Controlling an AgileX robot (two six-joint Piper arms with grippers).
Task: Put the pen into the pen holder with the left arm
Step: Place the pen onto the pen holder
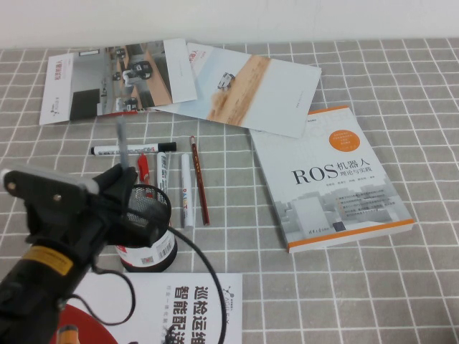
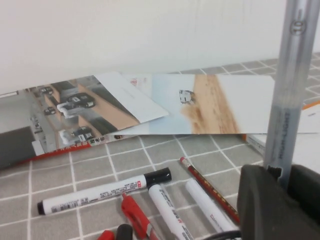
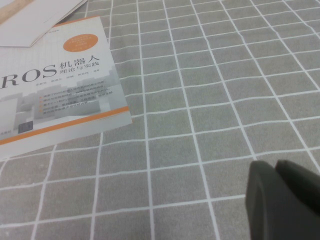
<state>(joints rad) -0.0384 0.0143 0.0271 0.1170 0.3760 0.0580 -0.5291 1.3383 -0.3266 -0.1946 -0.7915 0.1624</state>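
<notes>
The thin silver-grey pen (image 1: 122, 143) stands nearly upright, and my left gripper (image 1: 120, 180) is shut on its lower part. That gripper hangs just above the left side of the rim of the black mesh pen holder (image 1: 152, 215), which stands upright with a red-and-white label round its base. The pen's lower end is hidden behind the fingers. In the left wrist view the pen (image 2: 291, 100) rises from between the two black fingers (image 2: 260, 200). My right gripper (image 3: 275, 167) is shut with nothing in it, low over bare tablecloth, and is out of the high view.
Just beyond the holder lie a black-capped white marker (image 1: 133, 149), a second white marker (image 1: 186, 190), a red pen (image 1: 143, 166) and a red pencil (image 1: 199, 179). A ROS book (image 1: 330, 179) lies to the right, brochures (image 1: 107, 79) at the back, a booklet (image 1: 186, 308) in front.
</notes>
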